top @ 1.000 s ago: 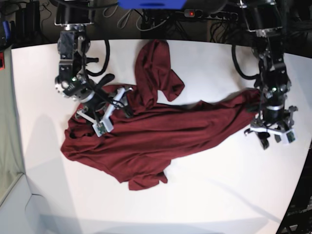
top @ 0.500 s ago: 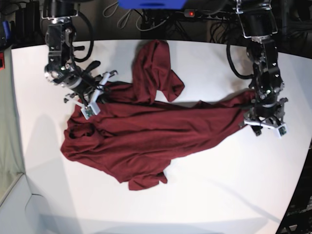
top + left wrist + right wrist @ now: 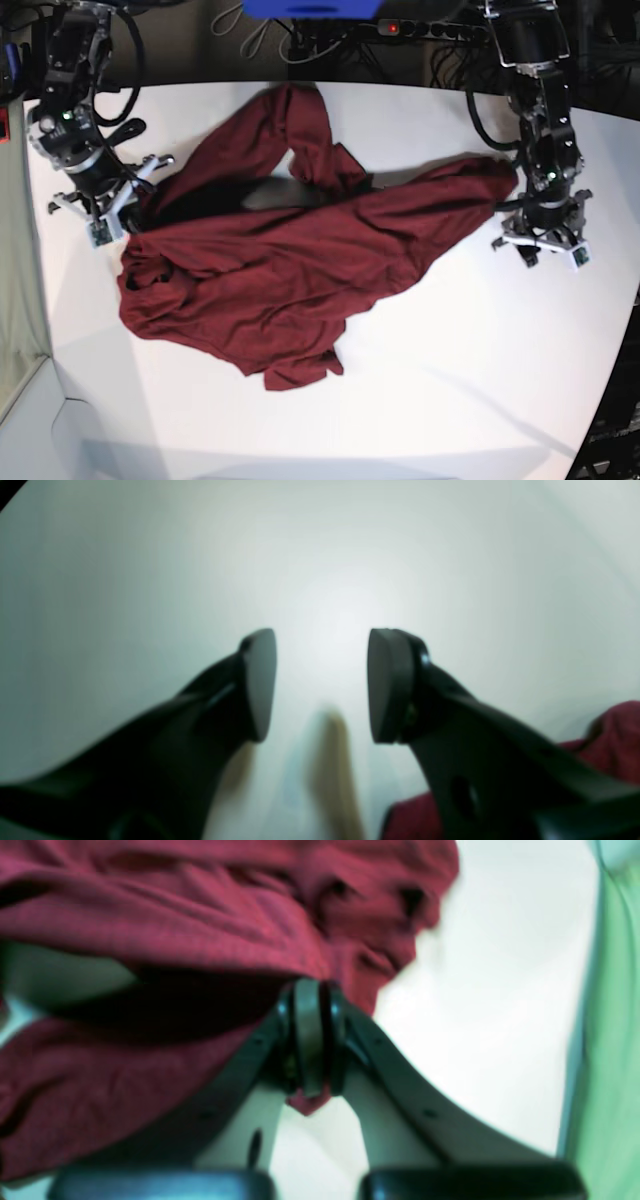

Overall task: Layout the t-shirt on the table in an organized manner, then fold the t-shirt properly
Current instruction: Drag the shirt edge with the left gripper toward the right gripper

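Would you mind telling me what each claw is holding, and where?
The right claw pinches a fold at the t-shirt's edge; the left claw is open, empty.

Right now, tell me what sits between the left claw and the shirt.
Nothing visible. The left claw hangs open over bare table, with the shirt edge just beside it.

The base camera is looking down from high above on the whole bench point(image 3: 420, 400) and both arms. Each wrist camera is peering from close behind its own tool along the fingers, the left onto bare bench, the right onto the shirt point(image 3: 150, 905), also seen from the base.
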